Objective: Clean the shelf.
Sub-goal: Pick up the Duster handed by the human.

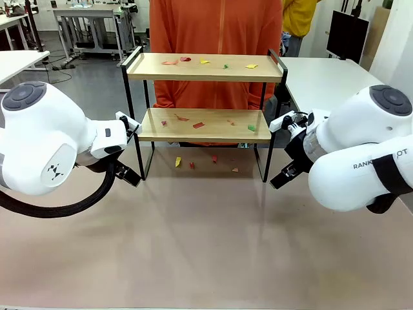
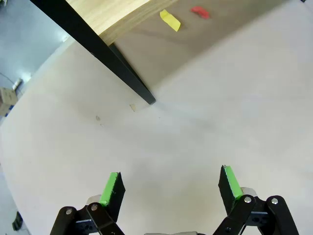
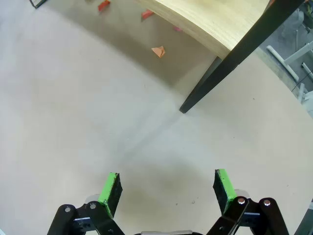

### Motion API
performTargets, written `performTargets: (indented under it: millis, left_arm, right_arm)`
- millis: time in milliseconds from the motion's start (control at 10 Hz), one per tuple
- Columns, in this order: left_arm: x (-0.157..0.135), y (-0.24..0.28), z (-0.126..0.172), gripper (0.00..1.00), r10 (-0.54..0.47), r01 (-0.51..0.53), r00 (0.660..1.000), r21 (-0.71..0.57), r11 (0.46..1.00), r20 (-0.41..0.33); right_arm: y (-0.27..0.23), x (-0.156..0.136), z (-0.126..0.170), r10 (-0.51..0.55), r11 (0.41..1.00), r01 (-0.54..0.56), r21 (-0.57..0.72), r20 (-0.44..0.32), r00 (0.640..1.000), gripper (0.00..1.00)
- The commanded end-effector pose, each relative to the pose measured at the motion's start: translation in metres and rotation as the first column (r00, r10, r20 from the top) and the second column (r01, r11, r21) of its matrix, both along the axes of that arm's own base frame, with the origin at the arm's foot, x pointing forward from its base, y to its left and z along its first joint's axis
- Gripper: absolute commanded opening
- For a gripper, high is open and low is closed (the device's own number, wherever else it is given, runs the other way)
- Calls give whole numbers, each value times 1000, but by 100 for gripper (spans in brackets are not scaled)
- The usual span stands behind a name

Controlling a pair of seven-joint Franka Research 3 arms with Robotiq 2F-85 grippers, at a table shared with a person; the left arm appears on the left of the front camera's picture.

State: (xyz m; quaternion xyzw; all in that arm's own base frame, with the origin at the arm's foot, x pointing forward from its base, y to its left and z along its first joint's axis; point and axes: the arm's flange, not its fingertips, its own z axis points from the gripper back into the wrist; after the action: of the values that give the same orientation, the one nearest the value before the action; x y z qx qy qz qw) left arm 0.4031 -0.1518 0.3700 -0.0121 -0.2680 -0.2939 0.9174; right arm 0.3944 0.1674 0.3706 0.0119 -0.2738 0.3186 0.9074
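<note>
Shelf (image 1: 193,76) at twelve o'clock on the table (image 1: 206,245). At nine o'clock, beside its left legs, left gripper (image 2: 170,172) spread wide, gripping nothing. Coloured paper scraps (image 1: 199,124) across both boards and underneath. At three o'clock, right gripper (image 3: 167,173) spread too, empty.

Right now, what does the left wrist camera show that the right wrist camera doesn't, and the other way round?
Left wrist: a yellow scrap on the table under the shelf, with the open left claw. Right wrist: an orange scrap beside a black leg, with the open right claw. Both: a wooden shelf board, one black leg footed on the pale table, red scraps in shadow, each claw empty.
</note>
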Motion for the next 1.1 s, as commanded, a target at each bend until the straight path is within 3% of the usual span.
performTargets:
  millis: [0,100,600,800,1000]
  left_arm:
    - [0,0,0,100,0,0,1000,0,1000,0]
    - [0,0,0,100,0,0,1000,0,1000,0]
    - [22,31,114,100,-111,108,993,-107,988,-26]
    - [31,67,140,100,-206,195,978,-188,963,-42]
    - [47,113,145,100,-324,310,946,-288,906,-3]
  right_arm:
    - [0,0,0,0,1000,0,1,0,1000,100]
    - [0,0,0,0,1000,0,0,0,1000,100]
    - [-47,24,103,-59,987,47,154,75,995,100]
    - [-82,24,122,10,976,-27,214,78,997,100]
    - [-130,37,121,110,953,-133,272,97,989,100]
